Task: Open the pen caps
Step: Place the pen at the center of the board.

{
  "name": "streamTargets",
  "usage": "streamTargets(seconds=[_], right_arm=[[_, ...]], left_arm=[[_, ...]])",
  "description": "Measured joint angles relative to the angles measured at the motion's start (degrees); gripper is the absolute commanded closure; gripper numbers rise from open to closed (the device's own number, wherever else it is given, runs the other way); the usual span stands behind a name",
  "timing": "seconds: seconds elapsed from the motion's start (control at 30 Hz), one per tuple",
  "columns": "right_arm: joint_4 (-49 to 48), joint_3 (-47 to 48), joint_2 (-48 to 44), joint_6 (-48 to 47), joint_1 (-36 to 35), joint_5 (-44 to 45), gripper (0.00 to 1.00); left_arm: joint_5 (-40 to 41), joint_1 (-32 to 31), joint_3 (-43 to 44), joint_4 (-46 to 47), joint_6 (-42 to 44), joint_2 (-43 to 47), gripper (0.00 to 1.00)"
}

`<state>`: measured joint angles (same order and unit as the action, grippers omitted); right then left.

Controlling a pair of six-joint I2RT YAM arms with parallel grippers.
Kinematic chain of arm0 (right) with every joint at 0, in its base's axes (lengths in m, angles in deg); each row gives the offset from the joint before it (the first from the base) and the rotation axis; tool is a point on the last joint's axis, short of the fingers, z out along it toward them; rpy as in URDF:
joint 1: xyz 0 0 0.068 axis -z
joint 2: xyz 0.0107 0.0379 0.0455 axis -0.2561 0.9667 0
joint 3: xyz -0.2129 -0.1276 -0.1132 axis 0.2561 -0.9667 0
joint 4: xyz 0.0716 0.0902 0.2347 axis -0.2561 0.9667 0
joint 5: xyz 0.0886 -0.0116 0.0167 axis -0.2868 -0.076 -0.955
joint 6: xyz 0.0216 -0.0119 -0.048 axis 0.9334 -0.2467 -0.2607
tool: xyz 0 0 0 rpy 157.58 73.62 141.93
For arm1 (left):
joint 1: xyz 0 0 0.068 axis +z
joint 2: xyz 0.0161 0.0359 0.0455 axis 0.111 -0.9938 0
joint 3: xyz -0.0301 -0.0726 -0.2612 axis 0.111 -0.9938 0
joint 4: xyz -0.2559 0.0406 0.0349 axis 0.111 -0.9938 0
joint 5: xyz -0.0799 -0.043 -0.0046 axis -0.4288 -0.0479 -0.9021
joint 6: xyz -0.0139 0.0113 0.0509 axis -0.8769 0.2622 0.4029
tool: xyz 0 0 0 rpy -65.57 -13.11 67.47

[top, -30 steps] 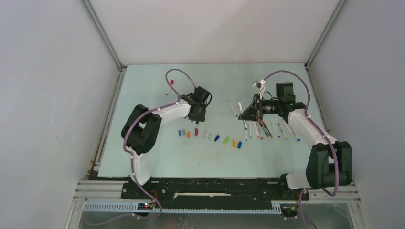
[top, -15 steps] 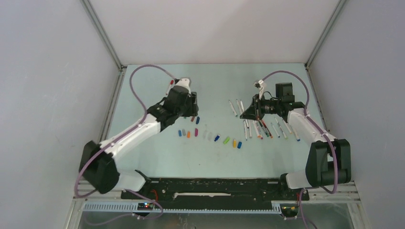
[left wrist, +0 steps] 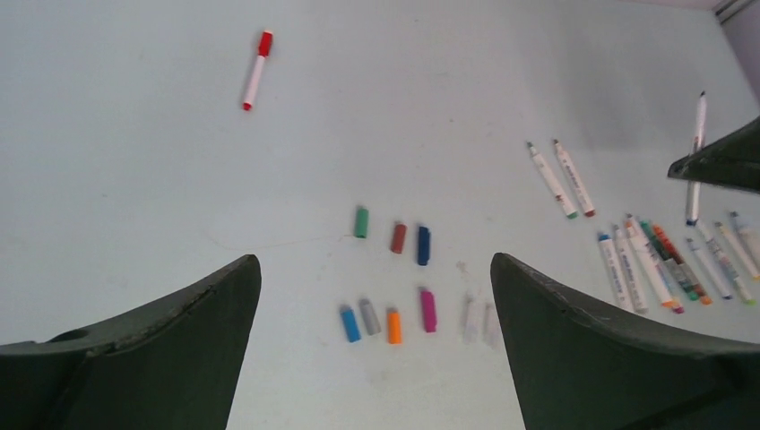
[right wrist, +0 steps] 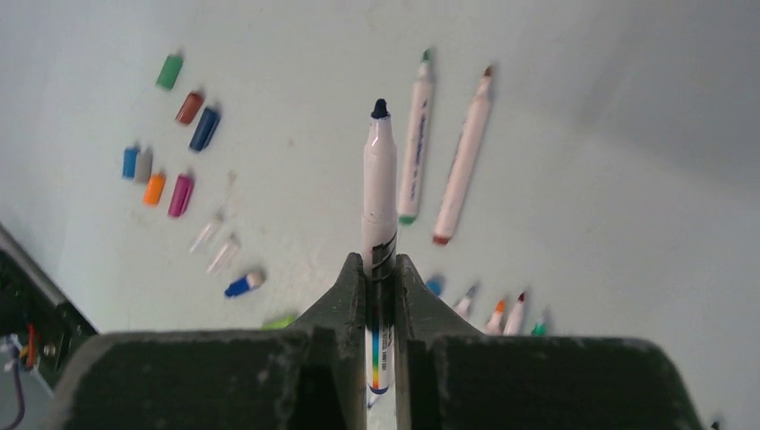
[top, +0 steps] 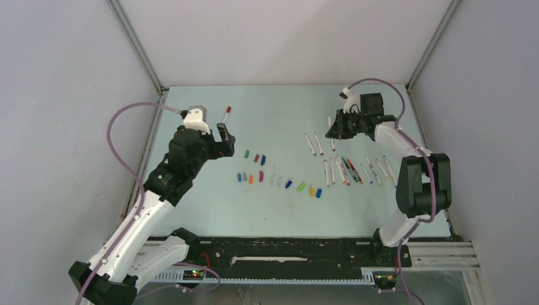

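While the left tool [left wrist: 375, 345] hangs over the desk [top: 286, 108] with its jaws spread wide and nothing between them, the right tool [right wrist: 380, 273] is clamped on a white pen [right wrist: 379, 188] whose dark tip is bare and points away from the wrist camera. Seen from above, that right tool [top: 337, 129] sits toward the far right of the desk, over the spread of pens, and the left tool [top: 222, 136] is on the left side, raised above the surface. Loose caps [top: 279, 179] lie in the middle of the desk, between the two arms. Nearest the left tool, a green cap [left wrist: 361, 221], a brown-red cap [left wrist: 398, 237] and a dark blue cap [left wrist: 423, 245] lie side by side in a short row, close but apart. Just nearer the arms' bases is a second row: a light blue cap [left wrist: 349, 323] with a grey cap [left wrist: 369, 316] just beside it, then an orange cap [left wrist: 393, 326] and a magenta cap [left wrist: 427, 309], then two pale, nearly clear caps [left wrist: 479, 318]. From above, that row runs on rightward with a blue one, a light green one, an orange one and another blue one. A red-capped pen [left wrist: 255, 70] lies alone, well apart toward the far left. Two uncapped pens [left wrist: 562, 177] lie side by side to the right of the caps, and a bunch of uncapped pens [top: 356, 170] lies packed close beyond them.
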<state>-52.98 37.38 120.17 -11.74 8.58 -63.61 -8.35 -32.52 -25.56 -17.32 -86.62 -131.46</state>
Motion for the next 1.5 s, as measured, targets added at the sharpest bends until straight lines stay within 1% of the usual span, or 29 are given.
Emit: streamTargets(seconds=[0.2,0.33,0.5,0.77,1.07,1.5], right_arm=[[4.0,10.4,10.0,1.1,-0.4,5.3,0.95],[7.4,16.7,15.9,1.5,-0.8,7.4,0.94],[10.6,21.8,20.9,1.5,-1.5,10.1,0.93],[13.2,23.1,25.0,1.5,-1.6,12.2,0.92],[14.8,25.6,29.0,1.7,-0.9,12.7,0.89],[16.4,26.5,30.2,1.7,-0.8,14.2,0.8]], left_arm=[[4.1,0.0,0.8,-4.4,8.0,-0.1,0.0],[6.1,0.1,0.8,-6.6,10.7,-1.6,0.0],[6.7,1.2,0.8,-8.0,12.1,-2.4,0.0],[6.4,3.8,0.8,-8.2,12.2,-2.3,0.0],[6.2,4.2,0.8,-8.2,12.2,-1.6,0.0],[6.2,4.4,0.8,-8.1,12.2,-1.1,0.0]])
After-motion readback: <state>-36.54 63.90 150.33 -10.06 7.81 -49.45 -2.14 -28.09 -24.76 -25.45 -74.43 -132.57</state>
